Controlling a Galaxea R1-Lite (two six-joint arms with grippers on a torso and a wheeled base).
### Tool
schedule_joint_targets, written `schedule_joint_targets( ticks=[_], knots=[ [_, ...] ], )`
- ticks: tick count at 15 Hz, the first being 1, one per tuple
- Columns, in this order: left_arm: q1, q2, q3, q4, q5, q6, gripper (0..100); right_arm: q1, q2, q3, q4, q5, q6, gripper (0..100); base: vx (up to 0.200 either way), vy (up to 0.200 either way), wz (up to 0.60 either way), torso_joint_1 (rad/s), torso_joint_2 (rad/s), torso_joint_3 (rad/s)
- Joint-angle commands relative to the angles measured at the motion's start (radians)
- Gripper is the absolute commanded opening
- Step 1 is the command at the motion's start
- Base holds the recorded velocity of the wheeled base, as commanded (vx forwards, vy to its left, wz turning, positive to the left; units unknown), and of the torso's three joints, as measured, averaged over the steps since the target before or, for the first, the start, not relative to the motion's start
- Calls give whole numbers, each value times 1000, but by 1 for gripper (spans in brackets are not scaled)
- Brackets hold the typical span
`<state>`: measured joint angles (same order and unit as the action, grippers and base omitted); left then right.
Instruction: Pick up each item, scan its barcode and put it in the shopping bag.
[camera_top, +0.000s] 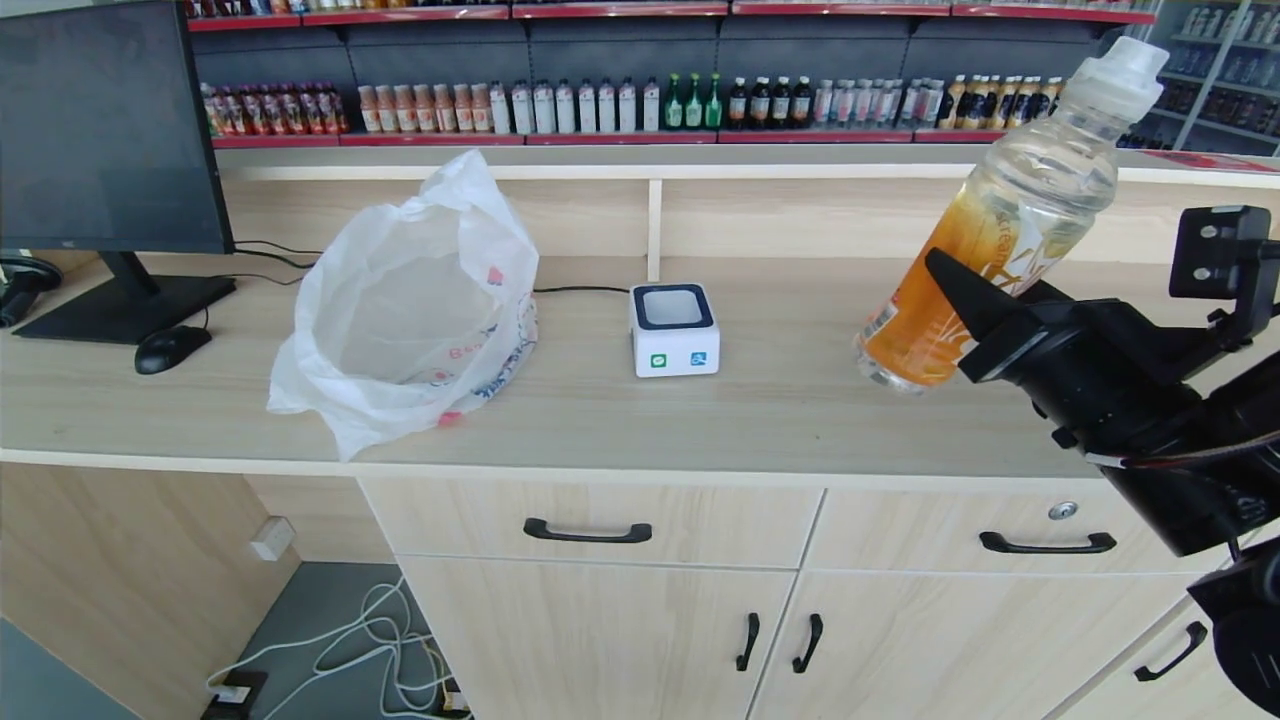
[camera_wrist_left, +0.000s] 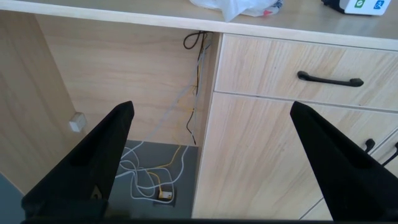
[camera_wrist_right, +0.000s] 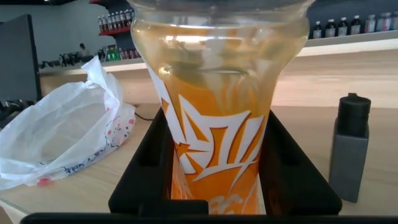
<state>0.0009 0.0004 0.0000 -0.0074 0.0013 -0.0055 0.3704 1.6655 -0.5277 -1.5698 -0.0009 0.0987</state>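
My right gripper (camera_top: 975, 300) is shut on an orange drink bottle (camera_top: 1000, 220) with a white cap, held tilted above the right part of the wooden counter (camera_top: 780, 400). Up close, the bottle (camera_wrist_right: 214, 124) sits between the black fingers (camera_wrist_right: 143, 168). A small white barcode scanner (camera_top: 675, 328) stands mid-counter, left of the bottle. Further left lies the white plastic shopping bag (camera_top: 410, 300), its mouth open; the same bag (camera_wrist_right: 62, 134) also lies behind the bottle in the right wrist view. My left gripper (camera_wrist_left: 211, 168) hangs open in front of the counter edge, facing the cabinet.
A black monitor (camera_top: 105, 140) and a mouse (camera_top: 170, 348) occupy the counter's far left. A black cable runs from the scanner behind the bag. Drawers with black handles (camera_top: 587, 532) are below the counter. Shelves of bottles (camera_top: 640, 100) line the back wall. Cables (camera_wrist_left: 155, 180) lie on the floor.
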Motion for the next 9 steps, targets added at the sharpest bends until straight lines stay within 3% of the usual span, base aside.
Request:
schedule_joint_targets(
  ticks=[1,8,9],
  knots=[
    [1,0,0,0,0,-1,100,1,11,-12,-1,1,-1,0,0,200,0,2,2,2],
    [1,1,0,0,0,-1,100,2,19,-20,-1,1,-1,0,0,200,0,5,3,1],
    [-1,0,0,0,0,1,100,2,22,-20,-1,1,-2,0,0,0,0,0,0,0]
  ],
)
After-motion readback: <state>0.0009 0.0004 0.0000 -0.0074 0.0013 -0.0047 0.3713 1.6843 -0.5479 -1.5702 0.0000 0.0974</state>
